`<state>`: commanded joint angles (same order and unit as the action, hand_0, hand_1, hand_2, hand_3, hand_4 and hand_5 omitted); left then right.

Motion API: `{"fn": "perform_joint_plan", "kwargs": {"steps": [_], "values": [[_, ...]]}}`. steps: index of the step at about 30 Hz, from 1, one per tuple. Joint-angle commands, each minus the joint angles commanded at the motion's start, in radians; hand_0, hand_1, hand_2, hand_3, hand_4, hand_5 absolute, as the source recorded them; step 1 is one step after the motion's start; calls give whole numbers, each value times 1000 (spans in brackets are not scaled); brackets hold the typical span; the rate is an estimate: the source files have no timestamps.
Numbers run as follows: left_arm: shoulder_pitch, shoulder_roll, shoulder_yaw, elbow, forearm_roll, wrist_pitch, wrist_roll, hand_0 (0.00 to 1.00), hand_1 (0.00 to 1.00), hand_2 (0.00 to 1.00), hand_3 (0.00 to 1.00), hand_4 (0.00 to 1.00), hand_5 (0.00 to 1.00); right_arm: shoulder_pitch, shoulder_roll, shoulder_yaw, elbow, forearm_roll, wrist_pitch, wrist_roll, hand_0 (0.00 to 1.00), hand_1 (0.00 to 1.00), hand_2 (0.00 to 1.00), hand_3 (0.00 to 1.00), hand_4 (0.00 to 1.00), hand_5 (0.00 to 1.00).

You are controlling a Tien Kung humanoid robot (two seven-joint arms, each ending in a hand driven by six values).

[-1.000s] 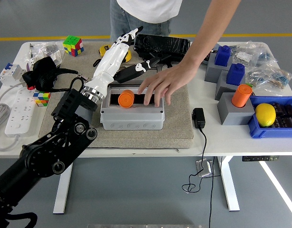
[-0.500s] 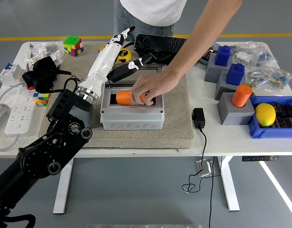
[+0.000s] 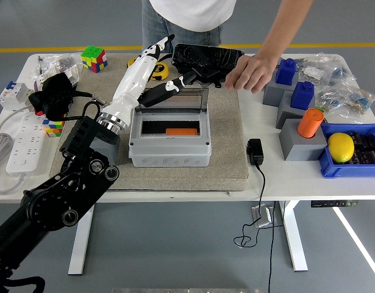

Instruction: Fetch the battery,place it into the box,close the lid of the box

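The grey box (image 3: 169, 152) stands on a beige mat in the middle of the table, its clear lid (image 3: 178, 97) swung up at the back. An orange battery (image 3: 182, 131) lies flat inside the box's opening. My left hand (image 3: 164, 66), white with black fingertips, reaches over the box's far left corner; its fingers are spread and hold nothing, and the thumb lies by the lid's upper edge. A person's hand (image 3: 250, 72) hovers empty beyond the box's far right corner.
Grey blocks at the right carry blue batteries (image 3: 286, 70) and an orange one (image 3: 310, 122). A blue bin (image 3: 352, 166) holds a yellow lemon. A black bag (image 3: 207, 56) lies behind the box, a black adapter (image 3: 255, 151) to its right, and a power strip (image 3: 19, 143) at the left.
The person laid the orange battery down inside the box, let go and drew the hand back to the far right. My left hand has barely moved.
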<state>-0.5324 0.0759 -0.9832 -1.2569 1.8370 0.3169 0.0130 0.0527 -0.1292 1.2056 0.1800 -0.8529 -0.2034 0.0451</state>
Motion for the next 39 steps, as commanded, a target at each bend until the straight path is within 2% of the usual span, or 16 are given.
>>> {"fn": "perform_joint_plan", "kwargs": {"steps": [3,5,12,14,16,17,23,24,31,39], "values": [[-3,5,6,8,26,-28,34,998,998,998,998,998,998,0,1,0,0,-1,0,0,882,802,746,775,998,998],[-2,8,11,8,41,-61,71,998,998,998,998,998,998,1,2,-3,0,4,0,2,882,802,746,775,998,998],[0,23,16,0,88,-227,215,998,998,985,998,998,998,-1,1,10,0,-6,-1,-1,881,802,746,775,998,998],[2,26,16,-8,102,-244,234,998,998,985,998,998,998,-2,1,15,0,-10,-1,-2,881,802,746,775,998,998],[2,29,15,-20,114,-249,246,998,998,985,998,998,998,-1,1,13,0,-7,0,-1,881,802,746,775,998,998],[3,31,14,-25,120,-249,249,998,936,934,998,998,998,-1,1,11,0,-5,0,0,881,802,746,775,998,998],[3,38,12,-47,134,-231,248,998,936,934,998,998,998,1,2,9,0,-2,0,2,881,801,746,775,998,998],[3,38,12,-49,137,-229,249,998,690,872,971,998,998,1,2,11,0,-3,0,2,881,801,746,775,998,998],[-19,62,17,-63,148,-244,273,998,672,861,968,998,998,5,-2,17,0,-5,0,2,881,801,745,775,998,998],[-49,112,49,-65,130,-273,293,998,659,852,961,998,998,9,-6,26,0,-9,-1,3,880,800,745,775,998,998]]}}
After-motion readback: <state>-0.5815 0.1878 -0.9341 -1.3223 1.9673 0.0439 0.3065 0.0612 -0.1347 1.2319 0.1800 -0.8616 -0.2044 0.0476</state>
